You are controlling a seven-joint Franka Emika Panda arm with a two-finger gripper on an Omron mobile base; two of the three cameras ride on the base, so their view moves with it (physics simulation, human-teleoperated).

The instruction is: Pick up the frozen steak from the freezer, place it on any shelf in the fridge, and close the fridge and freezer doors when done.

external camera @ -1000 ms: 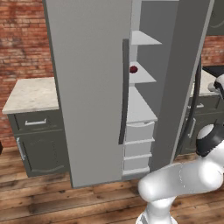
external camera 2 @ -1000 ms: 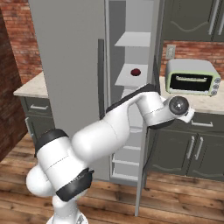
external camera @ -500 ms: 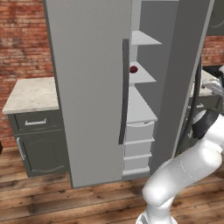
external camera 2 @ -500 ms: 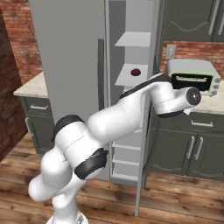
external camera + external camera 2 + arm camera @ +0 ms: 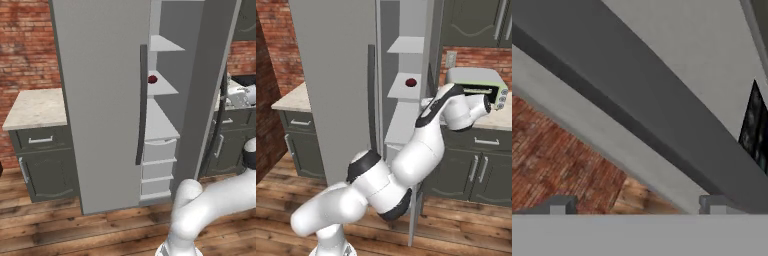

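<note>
Freezer (image 5: pixel 162 125) part open, fridge door (image 5: pixel 100 100) shut; remaining judged: closing freezer door (image 5: pixel 205 90). Gripper (image 5: pixel 637 204) fingers spread, empty, beside door edge.

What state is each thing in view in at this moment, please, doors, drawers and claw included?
freezer door: swung open
fridge door: shut
freezer: shelves exposed
freezer drawers: pushed in
dark red round item: resting on a grey shelf
claw: open, empty
counter cabinet doors: shut
</note>
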